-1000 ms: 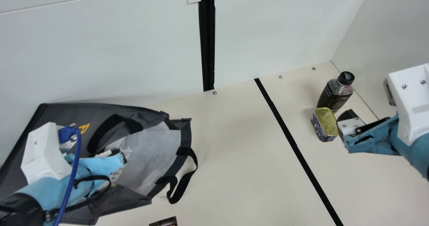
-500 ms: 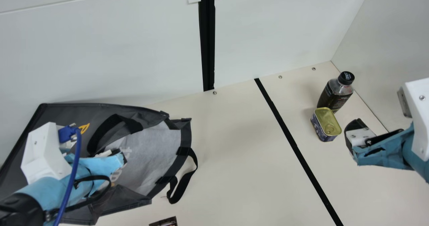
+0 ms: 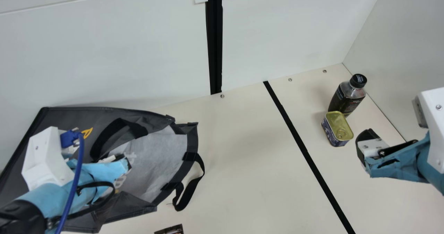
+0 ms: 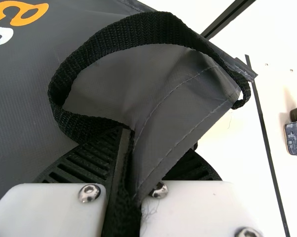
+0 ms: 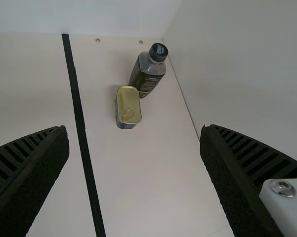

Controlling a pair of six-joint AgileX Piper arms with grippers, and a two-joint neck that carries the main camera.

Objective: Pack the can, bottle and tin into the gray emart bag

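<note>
- Gray bag [image 3: 159, 164] lying at the left of the table [image 3: 242, 157], its mouth facing the middle.
- Left gripper [image 3: 125, 164] at the bag, closed on its fabric edge and black handle [image 4: 116, 37].
- Right gripper [image 3: 360, 149] above the table's right side, jaws wide open, holding nothing, near the tin [image 3: 338, 126].
- Tin on the table at the right, ring-pull lid up, just beside the bottle [image 3: 347, 97]; whether they touch, I cannot tell.
- Bottle upright near the right wall [image 3: 409, 43], black cap on top.
</note>
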